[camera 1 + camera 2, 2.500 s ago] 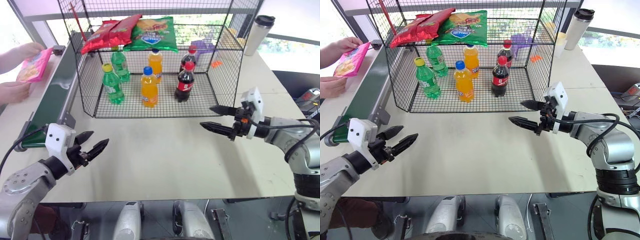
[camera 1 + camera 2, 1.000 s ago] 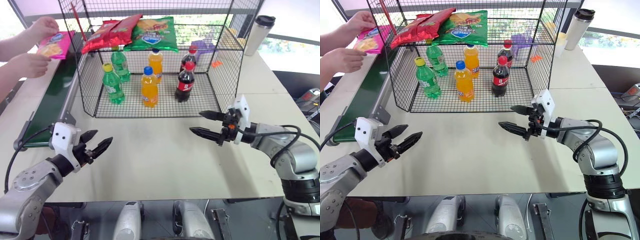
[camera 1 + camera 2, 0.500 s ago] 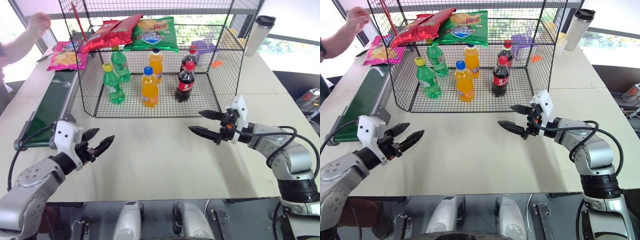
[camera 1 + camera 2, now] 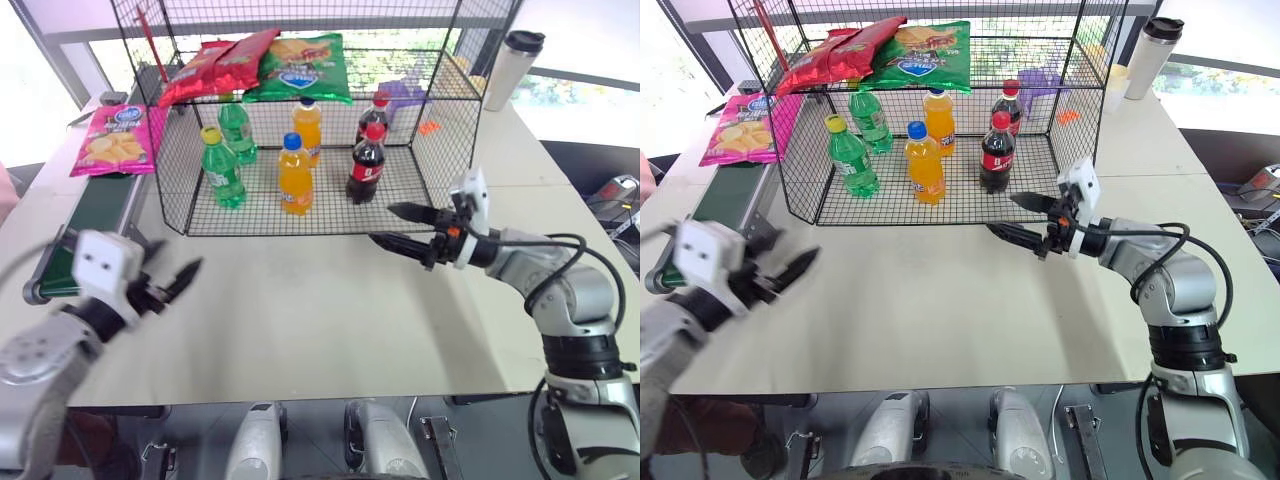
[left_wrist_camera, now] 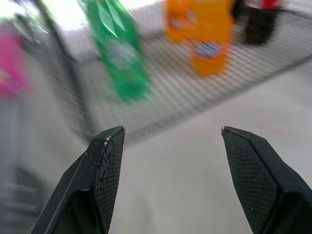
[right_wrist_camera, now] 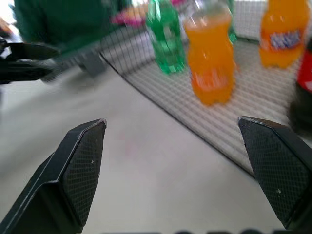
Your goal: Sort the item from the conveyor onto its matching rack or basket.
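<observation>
The flat, shiny magenta-pink snack bag with a yellow chips picture and a small blue logo (image 4: pixel 113 140) lies face up on the far end of the long narrow dark-green conveyor belt in its grey metal frame (image 4: pixel 88 215), at about ten o'clock in the head views, with no gripper touching it. Just beside it, toward three o'clock, stands the large black wire-grid cage with an upper wire shelf (image 4: pixel 300 110). On that shelf lie overlapping red snack bags (image 4: pixel 214 64) and a green snack bag (image 4: pixel 299 68). On the cage floor stand two green plastic bottles (image 4: pixel 222 167), two orange plastic bottles (image 4: pixel 294 176) and two dark cola bottles with red caps (image 4: pixel 365 163); a purple item (image 4: pixel 404 92) sits at the back right corner, too small to identify. A white tumbler with a black lid (image 4: pixel 505 66) stands on the pale tabletop (image 4: pixel 330 310) at about one o'clock, outside the cage. The left gripper (image 4: pixel 172 281) hangs over the near left part of the table at about eight o'clock, close to the near end of the belt, its two black fingers spread wide and empty. The right gripper (image 4: pixel 393 226) hangs at about three o'clock, just in front of the cage's open front edge, pointing toward the left; its fingers are likewise spread wide with nothing between them.
</observation>
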`<state>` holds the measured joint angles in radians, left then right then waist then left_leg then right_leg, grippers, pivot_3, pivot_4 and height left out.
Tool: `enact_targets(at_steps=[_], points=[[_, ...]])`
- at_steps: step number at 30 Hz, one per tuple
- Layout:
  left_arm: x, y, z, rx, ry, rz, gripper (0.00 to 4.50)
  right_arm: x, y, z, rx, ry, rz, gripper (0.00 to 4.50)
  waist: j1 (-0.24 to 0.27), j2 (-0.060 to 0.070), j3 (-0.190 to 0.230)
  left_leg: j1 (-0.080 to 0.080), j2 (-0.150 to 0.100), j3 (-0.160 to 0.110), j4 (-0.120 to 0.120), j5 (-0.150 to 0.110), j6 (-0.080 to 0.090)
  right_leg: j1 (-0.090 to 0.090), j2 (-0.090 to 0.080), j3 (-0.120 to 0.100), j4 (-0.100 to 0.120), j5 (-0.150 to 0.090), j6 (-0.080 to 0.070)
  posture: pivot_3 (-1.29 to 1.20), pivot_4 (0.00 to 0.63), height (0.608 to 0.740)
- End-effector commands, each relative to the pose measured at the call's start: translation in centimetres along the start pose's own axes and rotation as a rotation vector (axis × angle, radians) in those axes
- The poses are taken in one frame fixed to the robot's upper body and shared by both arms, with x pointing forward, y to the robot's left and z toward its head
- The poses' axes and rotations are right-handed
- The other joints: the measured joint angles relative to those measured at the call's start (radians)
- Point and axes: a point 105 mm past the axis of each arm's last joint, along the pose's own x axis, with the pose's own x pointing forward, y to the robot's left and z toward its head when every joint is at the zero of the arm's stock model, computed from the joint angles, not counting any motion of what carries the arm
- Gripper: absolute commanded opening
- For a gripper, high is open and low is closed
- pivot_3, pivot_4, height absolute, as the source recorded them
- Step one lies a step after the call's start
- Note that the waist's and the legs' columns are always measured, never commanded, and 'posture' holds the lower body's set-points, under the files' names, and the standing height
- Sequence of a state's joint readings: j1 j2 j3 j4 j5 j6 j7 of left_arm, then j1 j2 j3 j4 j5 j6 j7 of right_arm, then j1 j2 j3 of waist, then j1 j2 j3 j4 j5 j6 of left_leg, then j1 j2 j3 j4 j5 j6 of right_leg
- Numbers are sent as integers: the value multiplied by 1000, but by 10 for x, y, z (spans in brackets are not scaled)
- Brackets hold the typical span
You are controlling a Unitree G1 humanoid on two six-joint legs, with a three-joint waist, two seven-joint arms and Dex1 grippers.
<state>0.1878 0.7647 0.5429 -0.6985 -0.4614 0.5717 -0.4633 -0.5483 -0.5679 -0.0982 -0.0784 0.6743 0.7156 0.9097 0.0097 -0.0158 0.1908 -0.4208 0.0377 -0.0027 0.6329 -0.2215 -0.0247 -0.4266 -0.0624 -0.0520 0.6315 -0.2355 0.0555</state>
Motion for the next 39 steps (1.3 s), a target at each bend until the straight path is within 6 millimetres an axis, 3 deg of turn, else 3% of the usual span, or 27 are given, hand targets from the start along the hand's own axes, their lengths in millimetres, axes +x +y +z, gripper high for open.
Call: enact_targets(at_steps=[1, 4, 7, 10, 13, 21, 30, 39], points=[[-26, 22, 9, 327, 78, 82, 3289, 8, 5, 25, -2, -81, 77, 4447, -3, 0, 0, 0, 0, 1, -1, 0, 0, 0, 0, 1, 0, 0, 0, 0, 150, 733], [-57, 41, -5, 610, 248, 142, 3289, 23, 14, 34, -25, -87, 164, 4447, -9, 0, 0, 0, 0, 4, -2, 0, 0, -2, -1, 2, -1, 0, 0, 0, 150, 733], [-86, 53, -17, 777, 360, 190, 3289, 40, 27, 38, -67, -77, 257, 4447, -18, 0, 0, 0, 1, 5, -2, 0, 0, -3, 0, 2, -1, 0, 0, 0, 150, 733], [-112, 51, -37, 913, 467, 171, 3289, 58, 42, 36, -148, -47, 343, 4447, -23, 0, 0, 0, 3, 6, -2, 0, 0, -3, 0, 2, -2, 0, -1, 0, 150, 733], [-125, 44, -56, 960, 519, 128, 3289, 70, 49, 32, -202, -33, 385, 4447, -19, 0, 0, -1, 4, 7, -2, -1, -1, -4, -1, 2, -2, 0, -1, 0, 150, 733], [-120, 30, -98, 938, 524, 85, 3289, 81, 59, 25, -219, -36, 433, 4447, -22, 0, 0, -3, 7, 8, -2, -1, -1, -7, -1, 2, -1, 0, -1, 0, 150, 733], [-96, 39, -102, 949, 457, 145, 3289, 75, 52, 23, -209, -44, 361, 4447, -23, 0, 0, -4, 8, 9, -1, -1, 0, -8, 0, 2, 0, 1, -2, 0, 150, 733], [-97, 41, -105, 954, 461, 163, 3289, 69, 45, 16, -205, -31, 304, 4447, -23, 0, 0, -3, 9, 10, -1, -1, 0, -8, 0, 2, 0, 2, -2, 0, 150, 733]])
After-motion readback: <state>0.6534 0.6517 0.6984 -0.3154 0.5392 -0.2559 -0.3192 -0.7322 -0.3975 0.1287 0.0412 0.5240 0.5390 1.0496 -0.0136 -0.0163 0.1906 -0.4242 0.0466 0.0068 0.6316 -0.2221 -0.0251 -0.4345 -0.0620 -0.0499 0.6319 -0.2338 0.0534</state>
